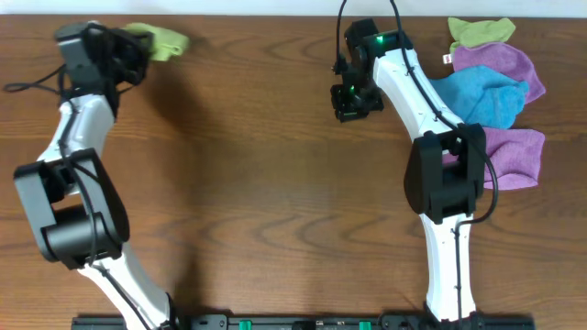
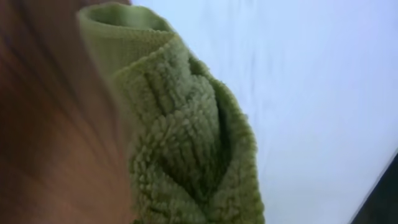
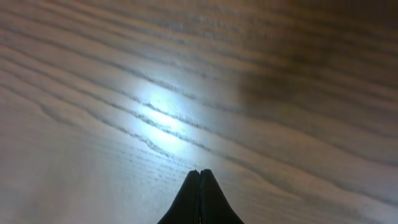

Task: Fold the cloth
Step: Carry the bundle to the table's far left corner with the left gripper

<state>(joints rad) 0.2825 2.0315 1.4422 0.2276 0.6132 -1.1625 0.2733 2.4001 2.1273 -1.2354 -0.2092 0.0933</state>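
A green cloth [image 1: 165, 41] hangs bunched in the air over the far left of the wooden table [image 1: 257, 183]. My left gripper [image 1: 136, 48] is right against its left end. In the left wrist view the green cloth [image 2: 186, 143] fills the middle and covers my fingers, so it appears held in the jaws. My right gripper [image 1: 353, 92] is shut and empty, hovering over bare wood at the far middle. Its closed fingertips [image 3: 199, 177] show just above the table surface.
A pile of cloths sits at the far right: a yellow-green one [image 1: 481, 32], a purple one [image 1: 504, 64], a blue one [image 1: 481, 96] and another purple one [image 1: 514, 156] beside the right arm. The table's far edge runs just behind the green cloth.
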